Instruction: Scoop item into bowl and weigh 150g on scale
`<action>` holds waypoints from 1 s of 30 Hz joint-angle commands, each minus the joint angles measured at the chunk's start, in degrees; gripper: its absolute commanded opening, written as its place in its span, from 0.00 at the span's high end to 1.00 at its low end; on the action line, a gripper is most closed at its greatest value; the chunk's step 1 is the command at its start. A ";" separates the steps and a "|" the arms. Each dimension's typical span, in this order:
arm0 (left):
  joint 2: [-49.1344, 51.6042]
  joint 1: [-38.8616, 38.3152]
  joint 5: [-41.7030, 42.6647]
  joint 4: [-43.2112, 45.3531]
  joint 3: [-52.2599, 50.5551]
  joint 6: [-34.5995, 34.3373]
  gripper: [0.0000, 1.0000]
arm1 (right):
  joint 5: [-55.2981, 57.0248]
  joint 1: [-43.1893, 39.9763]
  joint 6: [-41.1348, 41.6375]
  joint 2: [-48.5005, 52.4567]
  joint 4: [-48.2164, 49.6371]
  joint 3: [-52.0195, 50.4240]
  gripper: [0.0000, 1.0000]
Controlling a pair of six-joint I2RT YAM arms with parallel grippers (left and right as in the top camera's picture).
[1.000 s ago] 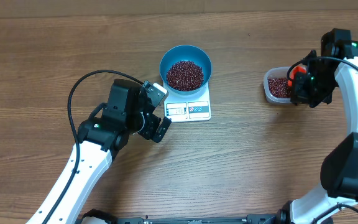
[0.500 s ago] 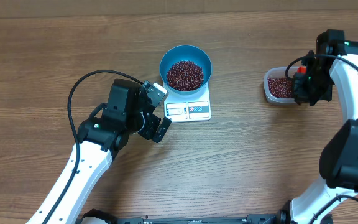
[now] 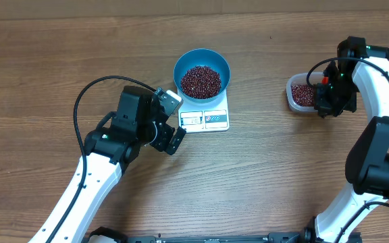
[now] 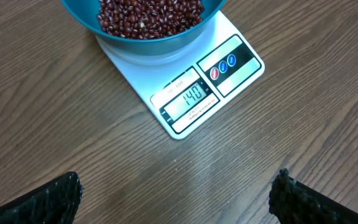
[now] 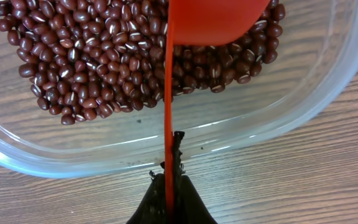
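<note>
My right gripper [image 5: 171, 190] clamps the orange scoop [image 5: 210, 18] by its handle, its cup just ahead among red beans [image 5: 98, 62] in the clear tub [image 5: 316, 93]. My left gripper [image 4: 176, 196] gapes empty. Ahead of it, the bean-filled blue bowl [image 4: 160, 46] sits on the scale [image 4: 145, 78], which reads 140, so I judge a little more is needed.

wood-grain table [image 3: 46, 54]: white scale [image 3: 204, 119] flat at centre, clear tub [image 3: 290, 93] well apart toward right edge
</note>
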 commanded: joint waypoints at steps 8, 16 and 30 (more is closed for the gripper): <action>0.31 0.20 -0.35 0.07 -0.15 -0.66 0.00 | -1.68 2.73 -4.59 1.49 -1.51 -0.39 0.96; 0.31 0.20 -0.35 0.07 -0.15 -0.66 0.00 | -1.81 5.03 -6.27 1.49 -3.06 -0.28 0.96; 0.31 0.20 -0.35 0.07 -0.15 -0.66 0.00 | -7.61 6.67 -8.37 1.46 -4.59 -0.24 0.96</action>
